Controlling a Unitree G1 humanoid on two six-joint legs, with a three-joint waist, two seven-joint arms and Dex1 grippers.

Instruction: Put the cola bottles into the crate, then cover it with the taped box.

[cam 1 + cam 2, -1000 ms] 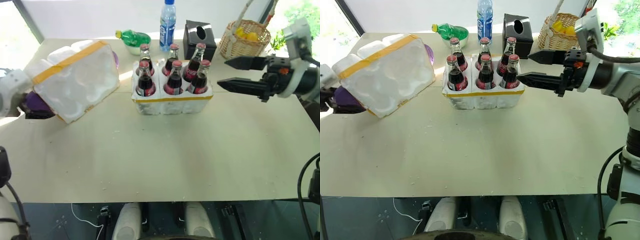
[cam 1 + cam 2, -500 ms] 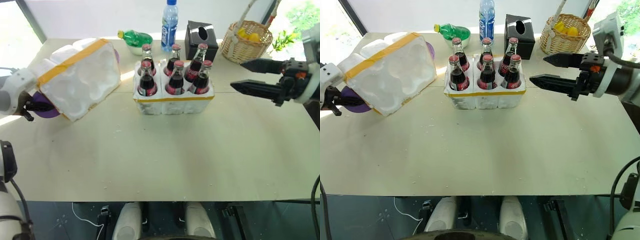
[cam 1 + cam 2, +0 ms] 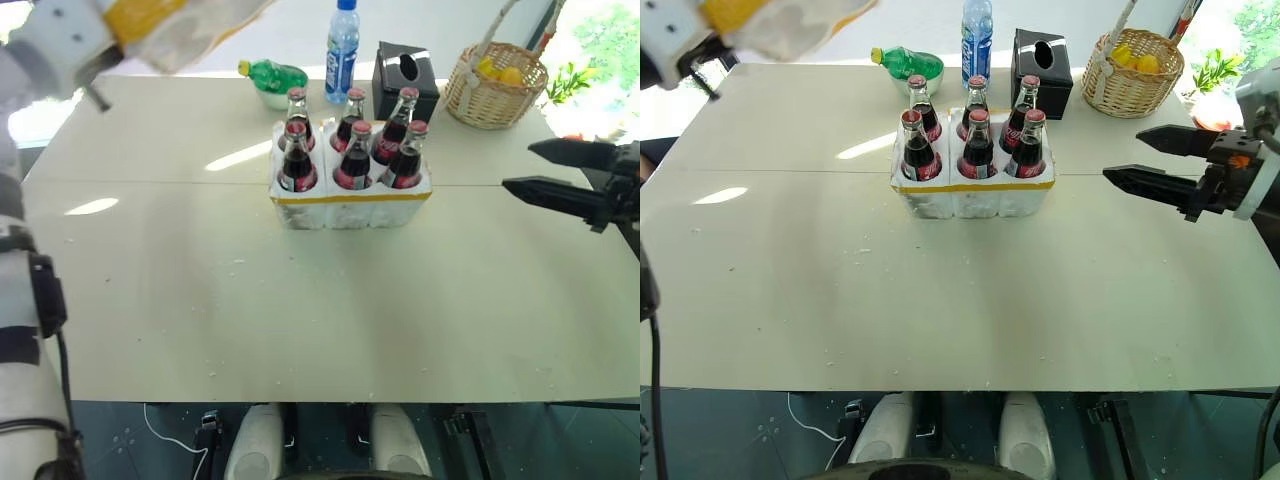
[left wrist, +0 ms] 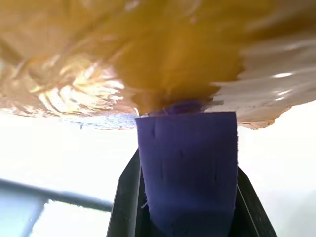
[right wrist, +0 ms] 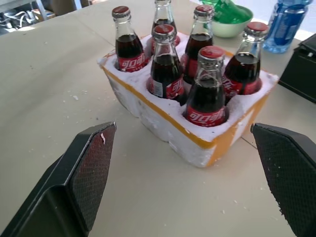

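Observation:
Six cola bottles with red caps stand in the wells of the white crate, which has a yellow tape band and sits at the table's middle back. The taped box hangs in the air at the far left, high over the table, partly cut off by the picture's edge. My left gripper is shut on its taped rim, with a purple pad pressed against the yellow tape. My right gripper stands open to the right of the crate, pointing at it and well apart from it.
Behind the crate stand a blue-labelled water bottle, a green bottle in a bowl, a black tissue box and a wicker basket with yellow fruit. White foam crumbs dot the table.
My left arm has lifted the taped box off the table, up and to the right. My right gripper has drawn back to the right, away from the crate, still open.

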